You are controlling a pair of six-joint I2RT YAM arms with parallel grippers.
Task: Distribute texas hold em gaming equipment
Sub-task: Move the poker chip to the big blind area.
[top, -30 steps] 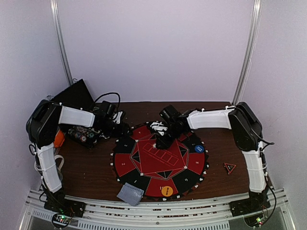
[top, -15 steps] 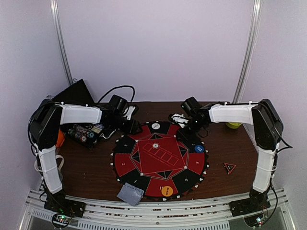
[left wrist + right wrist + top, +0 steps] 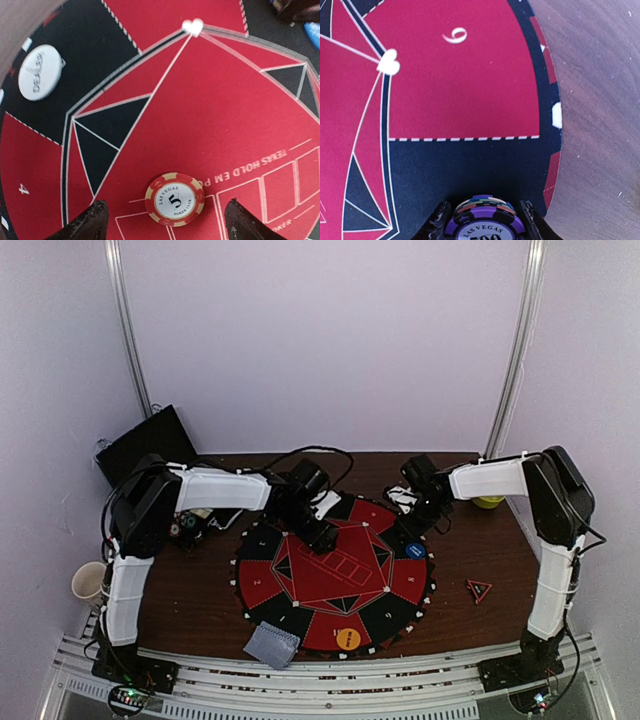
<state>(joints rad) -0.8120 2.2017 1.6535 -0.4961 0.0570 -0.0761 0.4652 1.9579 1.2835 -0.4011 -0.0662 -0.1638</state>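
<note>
My left gripper (image 3: 322,537) hangs open over the middle of the red-and-black poker mat (image 3: 262,585). A single red "5" poker chip (image 3: 174,198) lies flat on the red felt between its fingers (image 3: 90,222), touching neither. The white dealer button (image 3: 40,71) rests on a black segment further out. At the mat's right rim my right gripper (image 3: 413,528) is shut on a short stack of poker chips (image 3: 483,227) with a purple one on top, low over a black segment. Blue button (image 3: 416,551), orange button (image 3: 348,638) and grey-backed cards (image 3: 272,644) lie on the mat's edge.
A chip rack (image 3: 185,526) and a black box (image 3: 145,445) stand at the back left. The white mug (image 3: 88,583) is at the left table edge, and the yellow bowl (image 3: 488,502) at the back right. A small red triangle (image 3: 478,589) lies right of the mat.
My left arm swung from the chip rack to the mat's middle and its jaws opened wide. My right arm left the middle, went to the back right, then to the right rim, still gripping.
</note>
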